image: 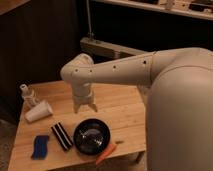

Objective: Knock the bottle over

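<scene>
One white arm [125, 67], pincer [84, 107] parted and empty over one table [125, 112] with one bowl [93, 121], one cup [39, 112], one bottle [28, 95]

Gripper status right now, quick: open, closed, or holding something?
Gripper: open, holding nothing, over the middle of the table, well apart from the bottle at the table's left end.

Table [120, 107]: light wood grain. Bowl [92, 136]: glossy black. Gripper [85, 106], just behind the bowl: off-white, matching the arm [115, 70]. Bottle [27, 94], far left of the bowl: whitish. Cup [39, 112], left of the bowl: white. Block [62, 136], beside the bowl's left: black-and-white stripes. Sponge [40, 147], further left: blue. Stick [106, 153], at the bowl's right: orange
</scene>
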Tool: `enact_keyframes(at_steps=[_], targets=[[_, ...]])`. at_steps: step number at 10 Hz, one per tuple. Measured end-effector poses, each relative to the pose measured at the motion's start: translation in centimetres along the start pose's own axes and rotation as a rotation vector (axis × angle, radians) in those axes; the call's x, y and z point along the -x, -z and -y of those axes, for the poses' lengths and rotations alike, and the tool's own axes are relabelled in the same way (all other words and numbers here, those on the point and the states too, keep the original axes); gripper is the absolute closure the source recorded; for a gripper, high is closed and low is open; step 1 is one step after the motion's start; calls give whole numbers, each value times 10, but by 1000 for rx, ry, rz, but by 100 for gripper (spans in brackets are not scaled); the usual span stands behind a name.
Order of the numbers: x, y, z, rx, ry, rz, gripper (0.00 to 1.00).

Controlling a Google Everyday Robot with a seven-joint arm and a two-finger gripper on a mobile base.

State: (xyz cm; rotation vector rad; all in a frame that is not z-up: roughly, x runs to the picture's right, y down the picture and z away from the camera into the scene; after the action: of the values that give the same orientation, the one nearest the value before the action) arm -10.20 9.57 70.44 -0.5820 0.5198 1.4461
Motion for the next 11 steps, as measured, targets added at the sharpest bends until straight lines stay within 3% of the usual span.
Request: enact_keyframes(at_steps=[11], targets=[[0,0,0,0,0,0,35]])
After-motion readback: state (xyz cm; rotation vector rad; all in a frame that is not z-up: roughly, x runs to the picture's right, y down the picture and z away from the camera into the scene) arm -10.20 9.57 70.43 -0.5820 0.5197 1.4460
